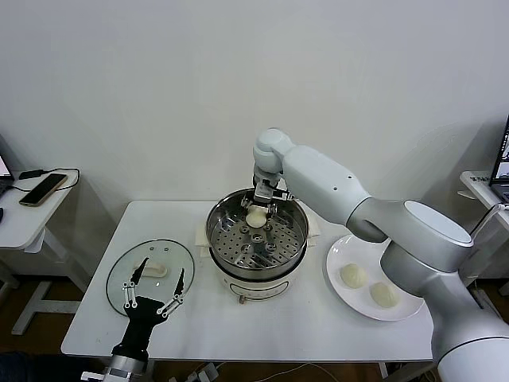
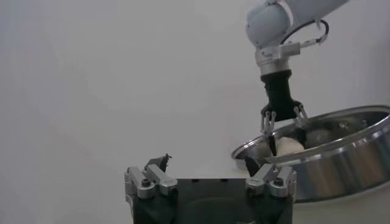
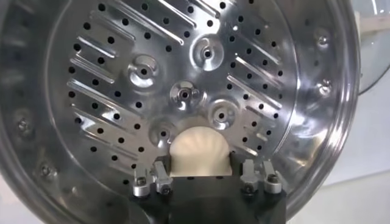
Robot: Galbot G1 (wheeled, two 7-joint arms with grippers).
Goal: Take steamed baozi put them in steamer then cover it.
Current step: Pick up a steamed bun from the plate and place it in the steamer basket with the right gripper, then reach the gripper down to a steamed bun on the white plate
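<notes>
Fingers of the right gripper (image 1: 257, 208) are opening around one steamed baozi (image 1: 256, 217), letting go of it inside the steamer (image 1: 257, 238) at the far side of the pot, on the perforated tray (image 1: 253, 239). From the right wrist, that bun (image 3: 200, 153) is showing as a cream dome with faint pleats sitting between the two finger bases, the tray (image 3: 183, 79) with its ribs and holes filling the frame behind it. The left wrist camera is catching the same right gripper (image 2: 281, 125) farther off, reaching down over the steel rim (image 2: 329, 146) with the pale bun (image 2: 287, 145) between its fingers.

The steamer is standing on its white base near the middle of the white table (image 1: 318, 318). Two more baozi (image 1: 353, 275) (image 1: 384, 294) are lying side by side on the white plate (image 1: 342, 247) to the robot's right of the pot.

The left gripper (image 1: 153, 288) is hovering high at the near left of the table, its fingers (image 1: 134, 280) spread wide apart and holding nothing, over the near edge of the glass cover (image 1: 119, 274). That cover is lying flat on the table to the left of the steamer, its white handle (image 1: 155, 270) facing up.
</notes>
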